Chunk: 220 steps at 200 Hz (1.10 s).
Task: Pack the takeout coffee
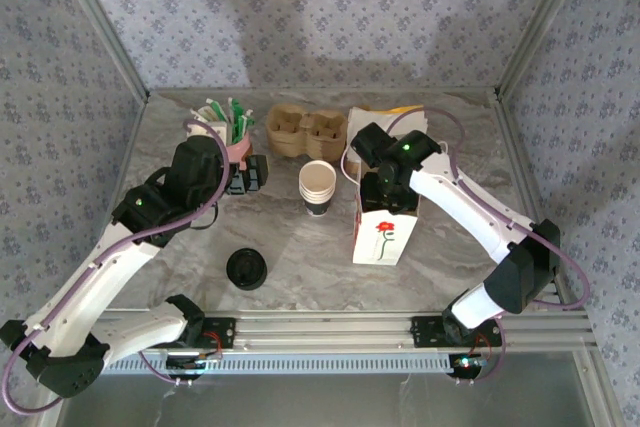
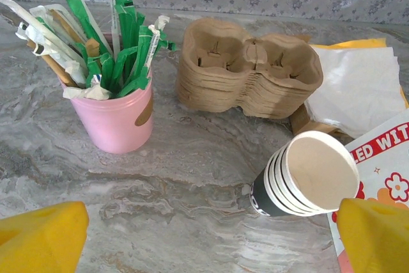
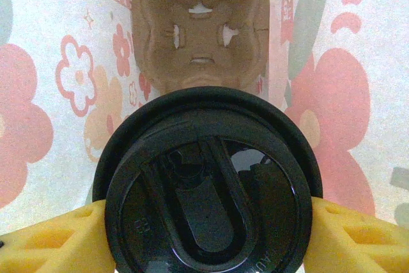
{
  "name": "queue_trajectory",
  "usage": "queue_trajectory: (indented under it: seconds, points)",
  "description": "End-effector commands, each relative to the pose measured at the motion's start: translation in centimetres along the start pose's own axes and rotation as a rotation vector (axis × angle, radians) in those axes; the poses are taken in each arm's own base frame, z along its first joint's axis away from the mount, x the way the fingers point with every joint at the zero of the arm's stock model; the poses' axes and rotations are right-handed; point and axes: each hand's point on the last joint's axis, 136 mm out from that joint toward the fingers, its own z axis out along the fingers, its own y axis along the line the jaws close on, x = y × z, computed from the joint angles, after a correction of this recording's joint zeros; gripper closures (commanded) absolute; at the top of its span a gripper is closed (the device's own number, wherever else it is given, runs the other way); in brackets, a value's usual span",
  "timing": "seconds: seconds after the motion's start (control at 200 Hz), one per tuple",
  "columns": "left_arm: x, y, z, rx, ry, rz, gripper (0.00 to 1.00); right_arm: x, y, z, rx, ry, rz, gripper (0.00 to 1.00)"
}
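Observation:
The takeout coffee (image 3: 208,190) shows its round black lid from above, and my right gripper (image 3: 208,238) is shut on it, a yellow finger (image 3: 57,241) pressed to each side of the lid. It hangs inside the flower-printed white paper bag (image 3: 38,49), above a brown cardboard cup carrier (image 3: 201,30) lying at the bag's bottom. In the top view the right gripper (image 1: 390,185) reaches down into the open top of the bag (image 1: 385,235). My left gripper (image 1: 245,175) hovers open over bare table next to the pink cup, with nothing between its fingers (image 2: 41,238).
A pink cup of green-wrapped straws and stirrers (image 2: 118,113) stands at the back left. Beside it sit a stack of cardboard carriers (image 2: 249,71) and napkins (image 2: 354,87). A stack of lidless white cups (image 1: 318,187) stands mid-table. A loose black lid (image 1: 246,269) lies near the front.

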Motion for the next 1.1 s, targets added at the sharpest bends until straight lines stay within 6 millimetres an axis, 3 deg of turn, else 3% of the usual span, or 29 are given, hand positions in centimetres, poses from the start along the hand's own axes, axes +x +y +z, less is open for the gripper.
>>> queue_trajectory:
  seconds: [0.0,1.094]
  points:
    - [-0.9,-0.2,-0.7,0.014,-0.014,0.011,0.00,0.3,-0.3,-0.1,0.001,0.013,0.001,0.32]
    - [-1.0,0.3,-0.6,-0.015,-0.019,0.029,0.00,0.6,-0.4,3.6,0.049,0.104,-0.030,0.33]
